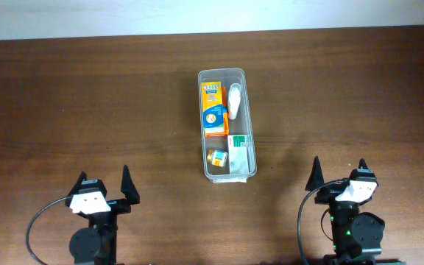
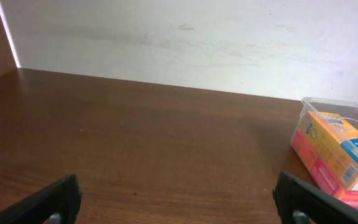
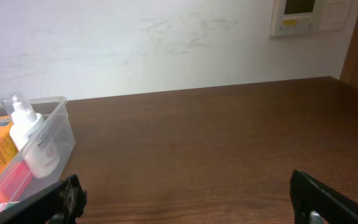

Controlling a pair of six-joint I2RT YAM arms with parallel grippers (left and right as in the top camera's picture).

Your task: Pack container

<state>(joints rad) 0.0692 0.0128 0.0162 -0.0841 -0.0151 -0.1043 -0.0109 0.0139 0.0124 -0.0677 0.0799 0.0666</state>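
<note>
The clear plastic container (image 1: pixel 250 110) stands lengthwise at the table's middle. Inside lie an orange box (image 1: pixel 213 109), a white bottle (image 1: pixel 235 101), a small jar with a yellow lid (image 1: pixel 217 157) and a white-green box (image 1: pixel 240 143). The left wrist view shows the container (image 2: pixel 319 102) at far right with the orange box (image 2: pixel 331 146). The right wrist view shows the container (image 3: pixel 64 140) at far left with the white bottle (image 3: pixel 30 140). My left gripper (image 1: pixel 103 179) is open and empty near the front left. My right gripper (image 1: pixel 339 168) is open and empty near the front right.
The brown wooden table (image 1: pixel 87 103) runs to a white wall at the back. A white wall panel (image 3: pixel 306 15) hangs at the upper right of the right wrist view. Both arms' bases stand at the front edge.
</note>
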